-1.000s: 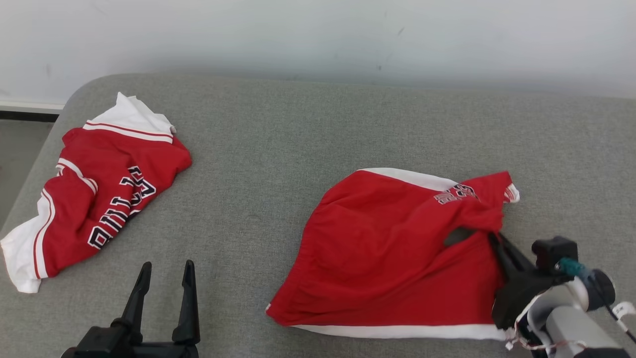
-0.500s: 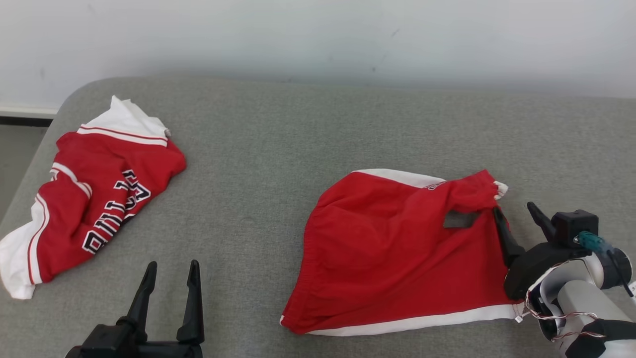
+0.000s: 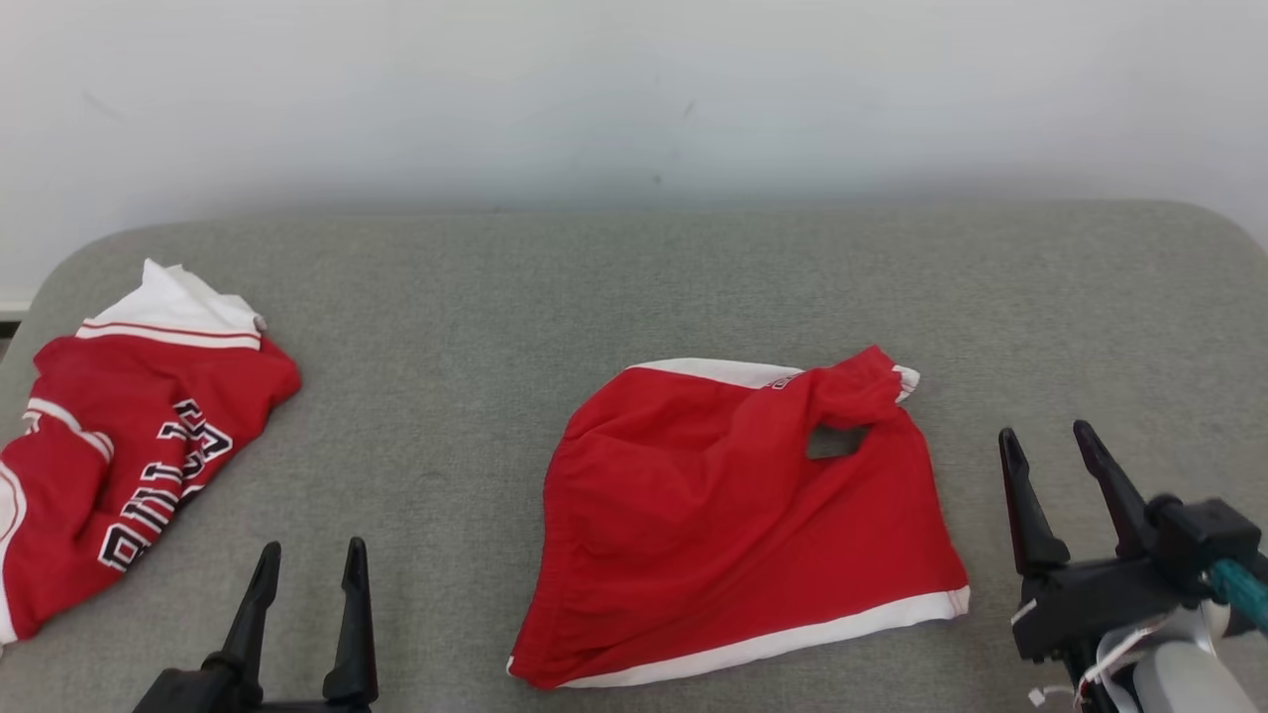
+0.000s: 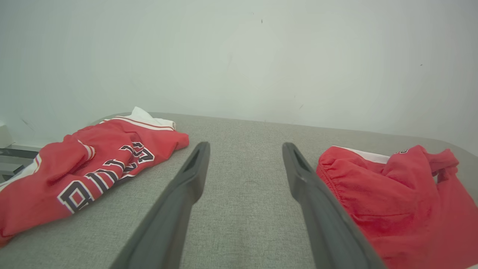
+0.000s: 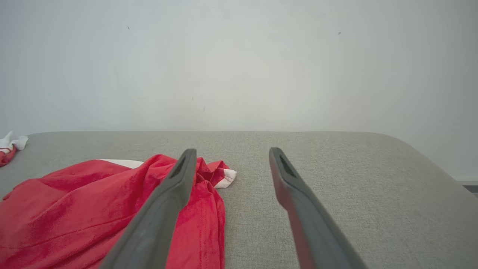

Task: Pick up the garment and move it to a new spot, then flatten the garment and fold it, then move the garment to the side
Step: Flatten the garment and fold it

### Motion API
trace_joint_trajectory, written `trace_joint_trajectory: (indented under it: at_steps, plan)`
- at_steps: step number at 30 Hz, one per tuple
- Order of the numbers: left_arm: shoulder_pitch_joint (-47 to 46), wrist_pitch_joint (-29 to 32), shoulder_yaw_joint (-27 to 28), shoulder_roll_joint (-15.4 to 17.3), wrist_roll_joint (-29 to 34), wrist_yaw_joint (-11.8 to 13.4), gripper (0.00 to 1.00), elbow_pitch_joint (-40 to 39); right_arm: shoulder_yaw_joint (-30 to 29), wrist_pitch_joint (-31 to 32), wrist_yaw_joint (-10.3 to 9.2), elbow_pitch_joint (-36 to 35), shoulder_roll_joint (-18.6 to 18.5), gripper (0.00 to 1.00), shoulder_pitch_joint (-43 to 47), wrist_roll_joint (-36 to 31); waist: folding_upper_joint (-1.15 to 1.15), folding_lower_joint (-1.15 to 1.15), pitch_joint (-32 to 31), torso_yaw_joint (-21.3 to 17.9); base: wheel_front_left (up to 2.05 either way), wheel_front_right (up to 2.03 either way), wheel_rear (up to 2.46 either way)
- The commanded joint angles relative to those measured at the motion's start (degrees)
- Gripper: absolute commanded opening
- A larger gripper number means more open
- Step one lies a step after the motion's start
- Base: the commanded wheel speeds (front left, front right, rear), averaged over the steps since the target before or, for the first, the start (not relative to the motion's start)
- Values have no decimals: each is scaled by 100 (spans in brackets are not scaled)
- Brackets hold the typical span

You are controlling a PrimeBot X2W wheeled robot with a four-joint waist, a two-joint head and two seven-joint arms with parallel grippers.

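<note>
Two red garments lie on the grey surface [image 3: 475, 297]: a lettered jersey [image 3: 129, 446] at the far left of the head view and a pair of shorts [image 3: 733, 515] just right of centre. Judging by position, the shorts are the garment being worked on. They rest free on the surface, so the move to a new spot looks done. Flattening is barely started: the cloth is rumpled, and its upper right corner is flipped back over itself, leaving a small gap. Folding and the shift to the side are still to do. The right gripper [image 3: 1045, 431], at the lower right, has its jaws spread and empty, near the shorts' right edge but apart from it. The left gripper [image 3: 312, 545], at the lower left, is likewise released and holds nothing. It sits between the two garments, clear of both.
</note>
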Motion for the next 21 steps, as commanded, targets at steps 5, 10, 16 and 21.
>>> trace_joint_trajectory:
  at_steps: [5, 10, 16, 21]
  plan:
    - [193, -5, 94, 3, 70, -42, 100, -15, -263, -2, -14, -879, 233, 100, 741, -267, 0, 0, -225, -245, 0, 0, 0]
    - [230, -5, 149, 3, 109, -64, 100, -5, -404, -2, -13, -1450, 355, 100, 1228, -366, 0, 0, -316, -302, 0, 0, 0]
    - [265, -5, 214, 3, 141, -79, 100, -28, -481, -2, -13, -1826, 451, 100, 1596, -438, 0, 0, -357, -306, 0, 0, 0]
    - [301, -5, 260, 3, 160, -90, 100, -41, -521, -2, -13, -1997, 544, 100, 1880, -492, 0, 0, -379, -264, 0, 0, 0]
